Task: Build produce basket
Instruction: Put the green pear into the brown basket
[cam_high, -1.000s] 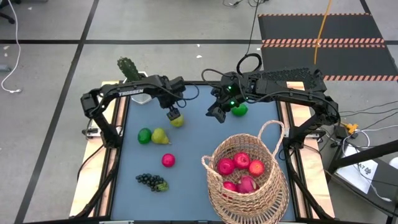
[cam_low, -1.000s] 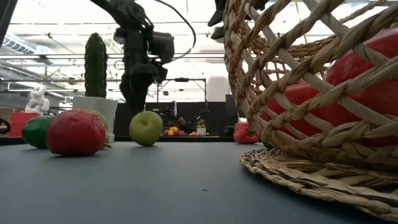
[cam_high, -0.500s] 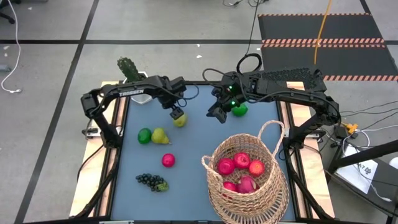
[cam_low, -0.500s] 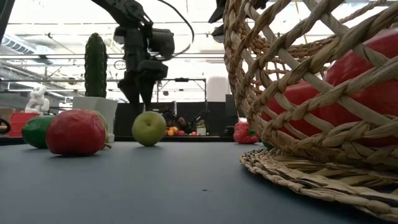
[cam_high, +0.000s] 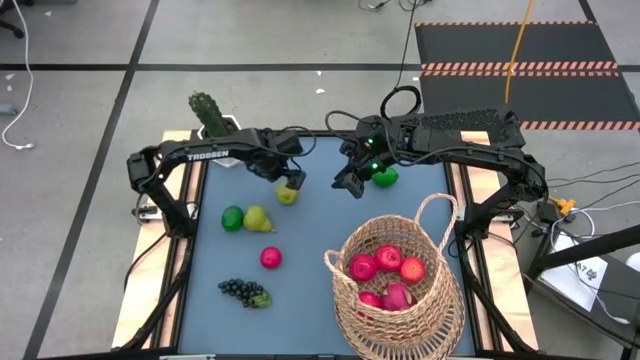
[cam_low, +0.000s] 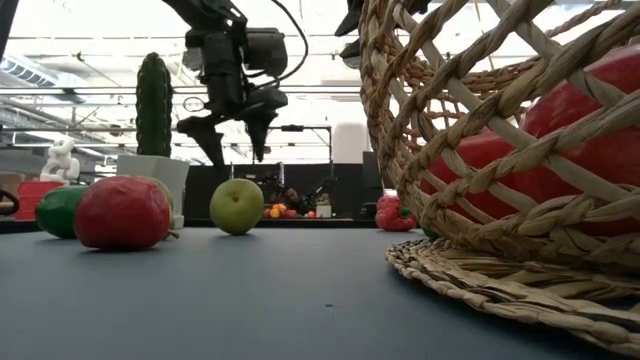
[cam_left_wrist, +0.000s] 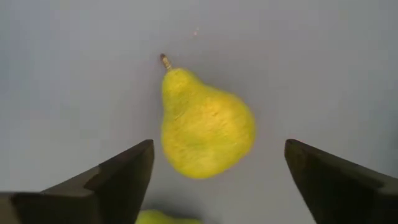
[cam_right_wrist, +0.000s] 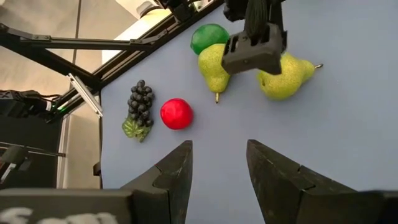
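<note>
A yellow-green pear (cam_left_wrist: 205, 127) lies on its side on the blue-grey table, and my left gripper (cam_left_wrist: 219, 146) hangs open just above it. One finger stands on either side, clear of the fruit; the low view shows the left gripper (cam_low: 232, 150) above the pear (cam_low: 237, 205). My right gripper (cam_high: 348, 186) waits open over the table's far middle, holding nothing. The wicker basket (cam_high: 335, 262) stands at the near right with red fruits (cam_high: 385, 265) inside. A lime (cam_high: 232, 217), a second pear (cam_high: 258, 218), a red apple (cam_high: 270, 257) and grapes (cam_high: 245, 292) lie on the left half.
A green lime (cam_high: 385, 177) lies under the right arm at the far right. A potted cactus (cam_high: 208, 110) stands at the far left corner. The basket's arched handle (cam_high: 432, 205) rises near the right arm. Bare table shows between the loose fruits and the basket.
My left gripper has risen a little off the pear, shifted slightly toward the table's right edge and rolled about its own axis, so both fingers now show spread apart in the low view. The pear stays on the table.
</note>
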